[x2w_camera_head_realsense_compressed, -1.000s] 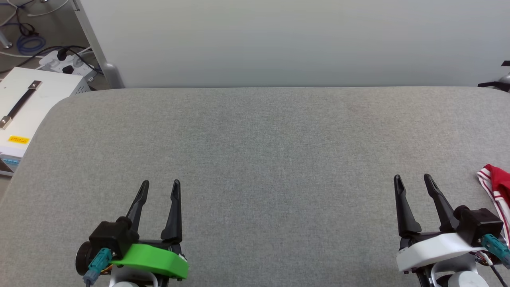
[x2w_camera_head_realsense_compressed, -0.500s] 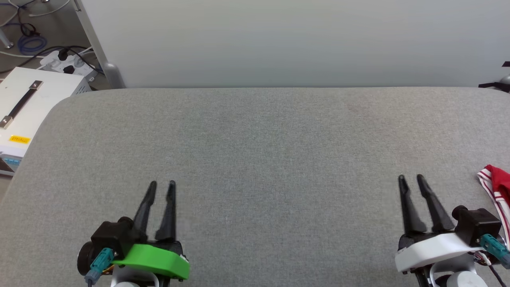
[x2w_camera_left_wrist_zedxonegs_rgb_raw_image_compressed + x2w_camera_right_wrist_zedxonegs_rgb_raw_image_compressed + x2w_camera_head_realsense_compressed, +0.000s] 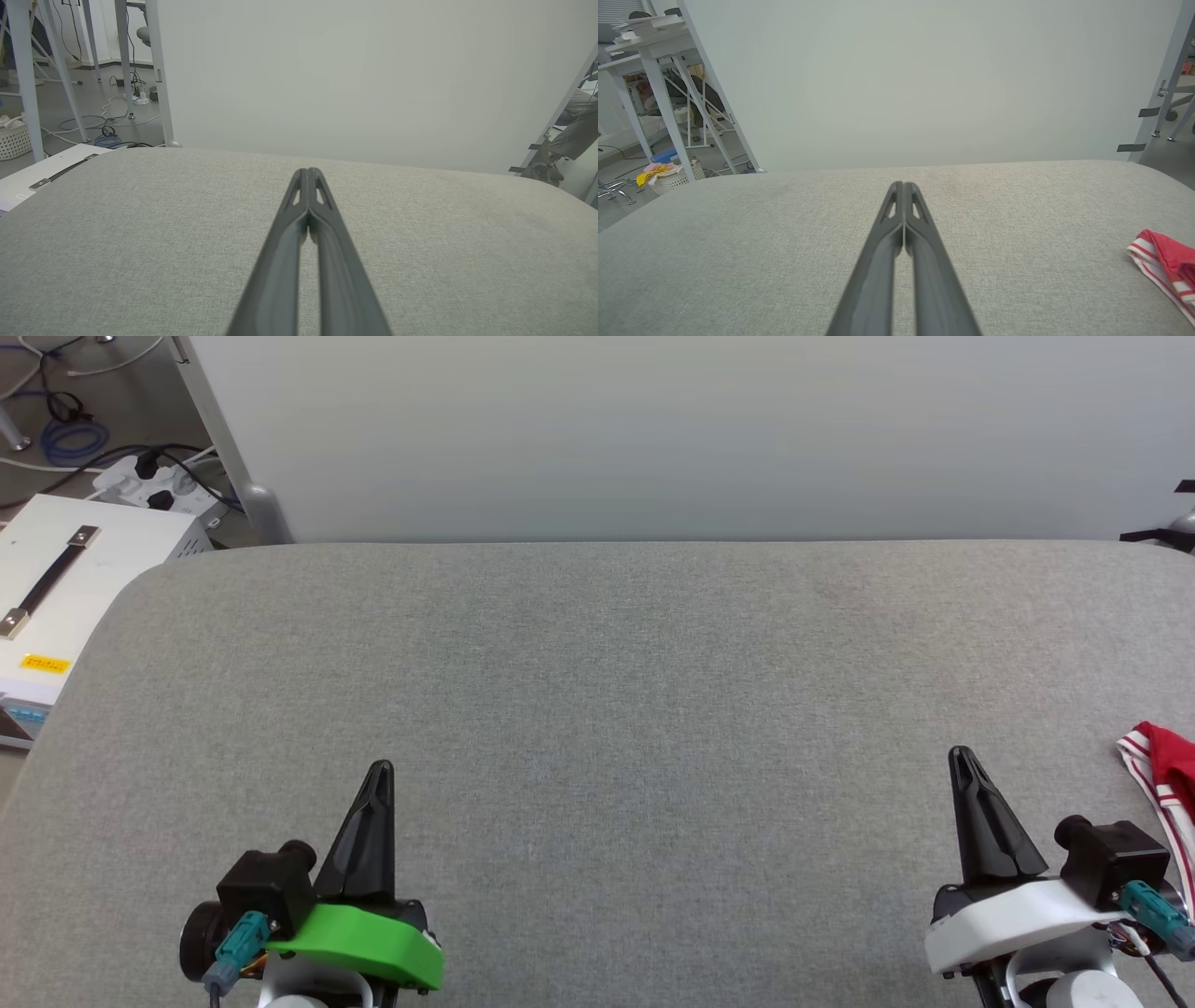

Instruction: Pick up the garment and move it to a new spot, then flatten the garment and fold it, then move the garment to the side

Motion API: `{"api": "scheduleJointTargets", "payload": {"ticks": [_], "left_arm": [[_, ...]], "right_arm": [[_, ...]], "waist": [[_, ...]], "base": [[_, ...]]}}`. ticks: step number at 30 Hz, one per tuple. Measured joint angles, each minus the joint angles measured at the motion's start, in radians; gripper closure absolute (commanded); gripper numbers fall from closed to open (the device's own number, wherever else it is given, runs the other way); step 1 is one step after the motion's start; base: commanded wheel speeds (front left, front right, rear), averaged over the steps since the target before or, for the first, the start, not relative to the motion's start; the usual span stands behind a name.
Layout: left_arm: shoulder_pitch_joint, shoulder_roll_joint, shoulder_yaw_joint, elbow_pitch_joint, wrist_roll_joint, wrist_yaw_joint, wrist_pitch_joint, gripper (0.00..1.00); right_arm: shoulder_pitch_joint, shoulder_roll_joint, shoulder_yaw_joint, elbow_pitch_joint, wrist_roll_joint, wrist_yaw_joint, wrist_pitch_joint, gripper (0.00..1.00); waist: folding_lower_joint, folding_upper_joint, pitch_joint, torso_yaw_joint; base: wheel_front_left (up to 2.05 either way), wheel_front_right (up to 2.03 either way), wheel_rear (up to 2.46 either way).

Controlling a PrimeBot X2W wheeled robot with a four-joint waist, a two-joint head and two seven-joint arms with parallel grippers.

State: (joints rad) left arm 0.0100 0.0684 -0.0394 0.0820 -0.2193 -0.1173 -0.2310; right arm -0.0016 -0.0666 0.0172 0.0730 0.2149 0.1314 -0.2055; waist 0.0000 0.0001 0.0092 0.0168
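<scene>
Progress, reading the head view left to right: the grey surface (image 3: 597, 691) has no cloth on its left or middle. The garment (image 3: 1165, 773) sits at the far right edge, approx mid-height. We see a red bunch w/ red-and-white striped trim, and the rest is cut off by the frame, so we can't tell if it's folded or crumpled. That fits 2 stages: the garment lying off to the side, not yet flattened or folded, or folded and already set aside. We can't settle which.

Hands: the left hand (image 3: 381, 769) is at lower left, and its fingers are pressed together tip to tip w/ nothing btwn them. It points up the frame over bare surface. The right hand (image 3: 962, 756), at lower right, is likewise fully closed and holds nothing. It's near the garment but apart from it, w/ grey fabric showing btwn them.
</scene>
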Motion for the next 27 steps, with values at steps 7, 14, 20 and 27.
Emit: {"api": "scheduleJointTargets", "payload": {"ticks": [7, 14, 20, 27], "left_arm": [[0.000, 0.000, 0.003, -0.006, 0.016, 0.007, 0.019, 1.00], [0.000, 0.000, 0.005, -0.012, 0.028, 0.016, 0.031, 1.00], [0.000, 0.000, 0.007, -0.016, 0.044, 0.017, 0.042, 1.00], [0.000, -0.001, 0.009, -0.021, 0.055, 0.026, 0.057, 1.00]], "right_arm": [[0.000, 0.000, -0.001, -0.004, -0.011, 0.000, 0.018, 1.00], [0.000, 0.001, -0.002, -0.009, -0.027, 0.000, 0.030, 1.00], [0.000, 0.001, -0.003, -0.012, -0.038, 0.000, 0.039, 1.00], [0.000, 0.003, -0.004, -0.015, -0.054, 0.000, 0.052, 1.00]], "waist": [[0.0000, 0.0000, -0.001, -0.001], [0.0000, 0.0000, -0.001, -0.002], [0.0000, 0.0000, -0.002, -0.003], [0.0001, 0.0000, -0.002, -0.004]], "base": [[0.00, 0.00, 0.00], [0.00, 0.00, 0.00], [0.00, 0.00, 0.00], [0.00, 0.00, 0.00]]}}
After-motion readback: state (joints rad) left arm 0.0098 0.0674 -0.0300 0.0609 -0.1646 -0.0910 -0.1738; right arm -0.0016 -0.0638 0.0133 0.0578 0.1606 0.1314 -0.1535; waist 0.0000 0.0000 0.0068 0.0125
